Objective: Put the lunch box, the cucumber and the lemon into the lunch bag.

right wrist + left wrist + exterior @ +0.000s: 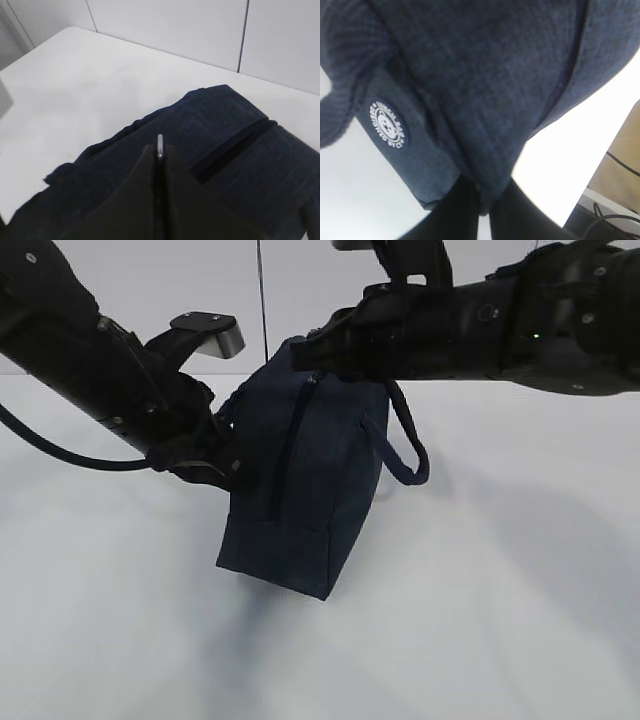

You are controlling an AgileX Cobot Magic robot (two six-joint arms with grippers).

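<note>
Now both claws were pinched shut: the left claw (pixel 482 210) gripped the dark navy cloth lunch bag's (pixel 300 490) end, the right claw (pixel 160 150) its silver zipper ring (pixel 160 146), with the zipper line running between them

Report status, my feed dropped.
Left hand shut on lunch bag fabric. Right hand shut on zipper pull. Bag tilted, zipper closed. Nothing in the way.

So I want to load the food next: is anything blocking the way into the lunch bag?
Yes. The lunch bag is tipped up off the table, and its zipper looks shut. Both grippers pinch it: left gripper the fabric, right gripper a silver piece.
</note>
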